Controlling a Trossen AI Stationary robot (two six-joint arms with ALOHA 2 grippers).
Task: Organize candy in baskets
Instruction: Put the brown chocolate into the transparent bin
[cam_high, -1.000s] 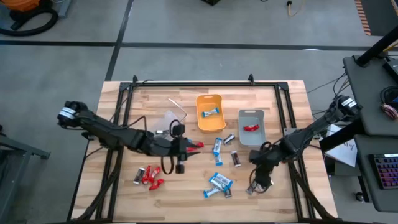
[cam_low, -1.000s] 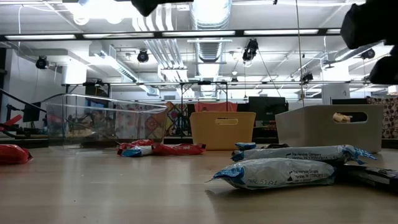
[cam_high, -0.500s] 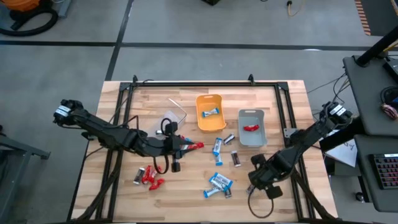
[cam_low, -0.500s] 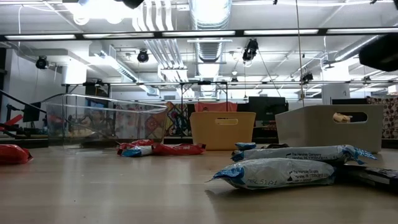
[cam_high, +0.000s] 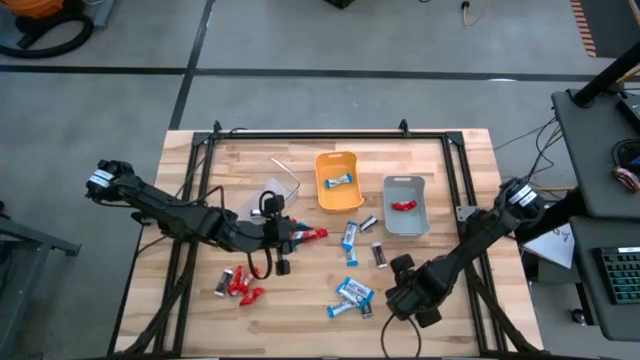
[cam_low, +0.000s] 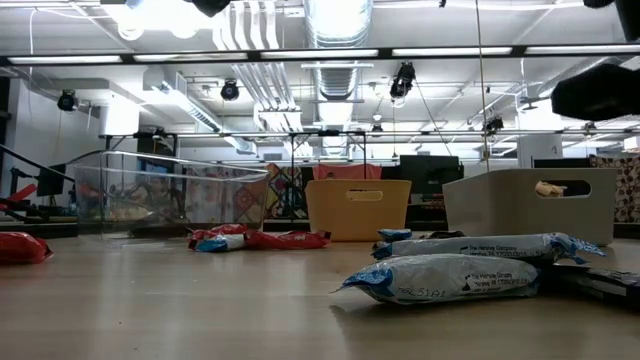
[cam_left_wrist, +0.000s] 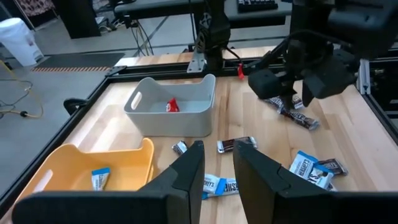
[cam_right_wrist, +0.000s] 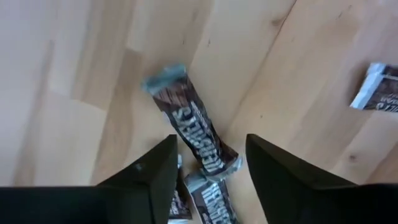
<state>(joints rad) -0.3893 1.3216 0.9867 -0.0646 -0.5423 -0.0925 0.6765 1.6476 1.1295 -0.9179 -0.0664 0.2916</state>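
Observation:
My right gripper (cam_right_wrist: 209, 142) is open near the table's near right, pointing down. Its fingers stand on either side of a dark-wrapped candy (cam_right_wrist: 198, 138) that lies flat on the wood, without touching it. A second dark candy (cam_right_wrist: 211, 202) lies just under that one's end. My left gripper (cam_left_wrist: 217, 155) hovers at the table's middle left, open by a narrow gap with nothing between the fingers. A red candy (cam_high: 312, 234) lies just ahead of it. The orange basket (cam_high: 338, 182) holds a blue-and-white candy, the grey basket (cam_high: 405, 205) a red one. The clear basket (cam_high: 278, 186) stands left of them.
Loose candy lies on the wood. Red pieces (cam_high: 240, 284) are at the near left. Blue-and-white pieces lie in the middle (cam_high: 350, 237) and nearer the front (cam_high: 352, 293). A dark piece (cam_high: 380, 255) lies below the grey basket. A black frame (cam_high: 310, 133) rims the table.
My right arm has swung, and its gripper has gone toward the table's near edge, stopping over the dark candy. My left gripper has drawn back a little toward the table's left edge.

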